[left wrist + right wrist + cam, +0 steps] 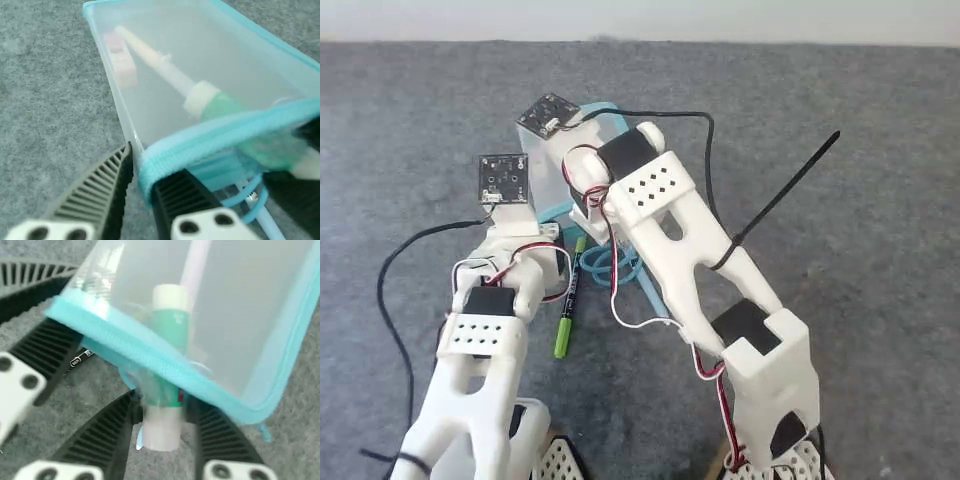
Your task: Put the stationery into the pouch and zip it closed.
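Pouch point(548, 175) point(200, 50) point(240, 315) of clear plastic with a teal zip edge stands near the middle of the grey tabletop point(880, 120), somewhat toward the far edge, its open mouth turned to the two arms.

On the left, the left gripper point(145, 167) has its ribbed fingers closed on one corner of that zip edge, one finger on each side of the teal band. Just inside the pouch, near its closed end, lies a small pink block point(120, 57) that looks like an eraser.

On the tabletop between the two arms lies a green marker point(567, 300), just on the near side of the pouch and pointing toward it. Beside it is a loop of blue cord point(610, 265) point(250, 200) that lies in front of the pouch's mouth.

Further right, the right gripper point(162, 402) is opening around the white end of a green-and-white pen point(160, 432) point(225, 107). The pen is partly inside the pouch, its far end in and its near end sticking out past the zip.

A black cable tie point(790, 185) juts out from the right arm toward the tabletop's right edge.
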